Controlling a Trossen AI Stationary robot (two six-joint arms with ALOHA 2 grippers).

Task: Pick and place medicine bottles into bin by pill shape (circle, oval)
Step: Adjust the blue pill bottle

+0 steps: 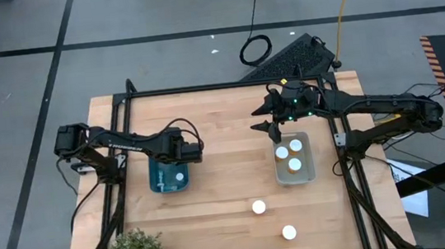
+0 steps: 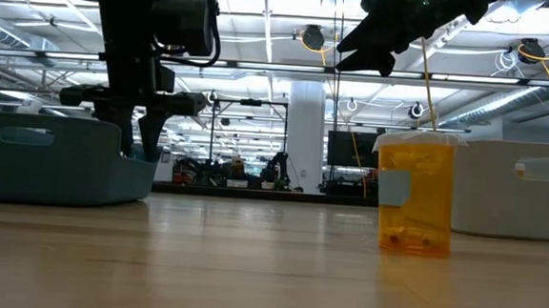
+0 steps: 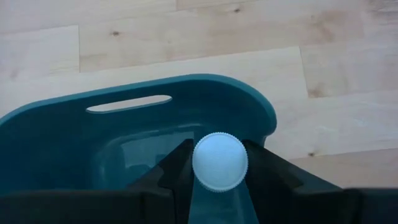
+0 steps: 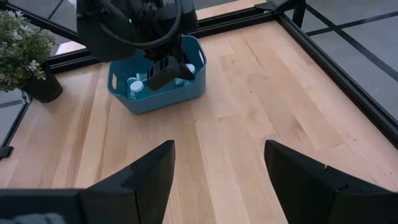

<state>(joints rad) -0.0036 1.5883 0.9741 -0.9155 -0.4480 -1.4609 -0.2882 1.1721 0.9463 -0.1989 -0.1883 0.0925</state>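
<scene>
Nearest the low camera: one amber bottle (image 2: pixel 414 192) standing alone on the desk (image 1: pixel 228 182), untouched. Two white-capped bottles loose near the front edge, seen from above, at (image 1: pixel 258 207) and (image 1: pixel 289 233), well apart from both bins. Farther back, left gripper (image 3: pixel 219 171) down inside the teal bin (image 1: pixel 155 180), fingers closed snug against a white-capped bottle (image 3: pixel 219 161), not let go yet. Across the desk, right gripper (image 1: pixel 270 125) hovering just behind the grey bin (image 1: pixel 307 169), fingers spread wide, holding nothing. Three capped bottles (image 1: pixel 294 154) already in grey, a few more visible in teal through the right wrist view. Sorting well along, by the look of it: one drop to finish, two strays left to pick.
</scene>
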